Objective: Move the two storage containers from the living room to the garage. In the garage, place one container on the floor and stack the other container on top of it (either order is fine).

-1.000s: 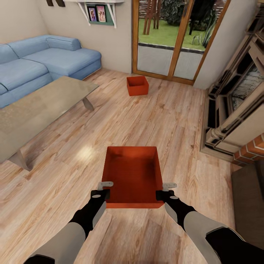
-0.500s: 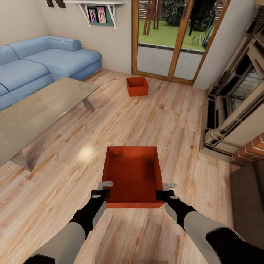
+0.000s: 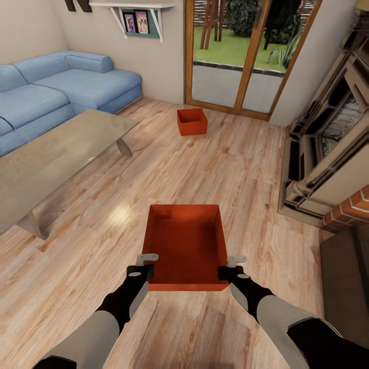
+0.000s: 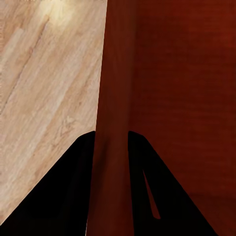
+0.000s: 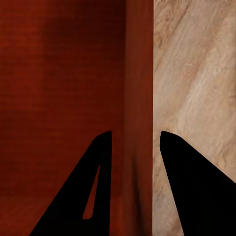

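1. While you hold the near container [image 3: 185,246] in front of the trunk, your left gripper [image 3: 147,266] and right gripper [image 3: 229,267] each straddle a side wall at its near corners, fingers closed on the rim, one inside and one outside.
2. Its long axis runs straight away from you, above the wood plank floor [image 3: 215,169].
3. Judge the far container [image 3: 191,121] as the coming pickup: it sits on the planks dead ahead, near the glass doors [image 3: 241,56], equally reachable by both arms.
4. Both are red-orange, open-topped, smooth-walled and empty.
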